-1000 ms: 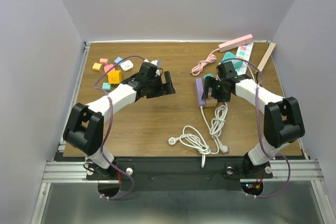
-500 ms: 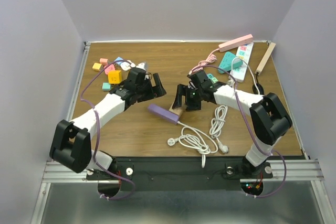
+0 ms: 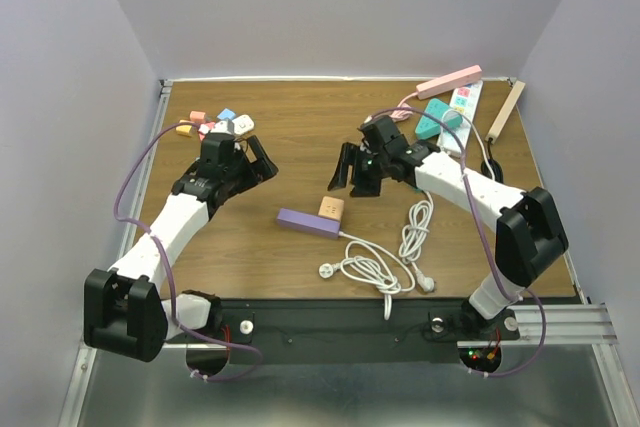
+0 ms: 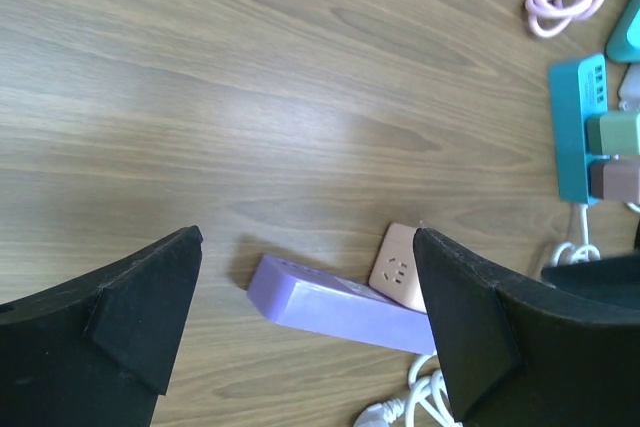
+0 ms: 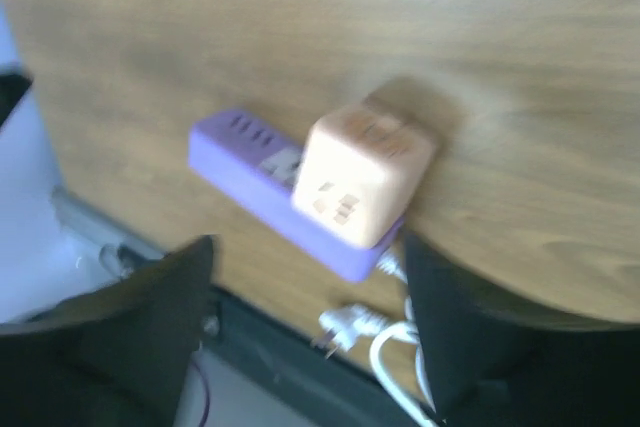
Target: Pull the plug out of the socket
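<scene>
The plug [image 3: 331, 208] is a peach cube. It sits on one end of the purple power strip [image 3: 303, 220], just beside the tips of the right pincer [image 3: 352, 182], on the side nearer the robot's base. The pincer does not touch it. It is wide open and holds nothing. Its own camera is blurry, but the plug shows between its two black fingers [image 5: 140, 317], still on the strip.

A little past the plug, nearer the base, a white cable [image 3: 375, 265] lies in loops on the wooden table [image 3: 290, 127]. On the far side of the right pincer lie a teal power strip [image 3: 437, 117] and, further off, a pink one [image 3: 450, 80].

The left pincer [image 4: 307, 237] is wide open too, with nothing in it. It is well apart from the plug. Just behind it lie small coloured blocks [image 3: 197, 117].
</scene>
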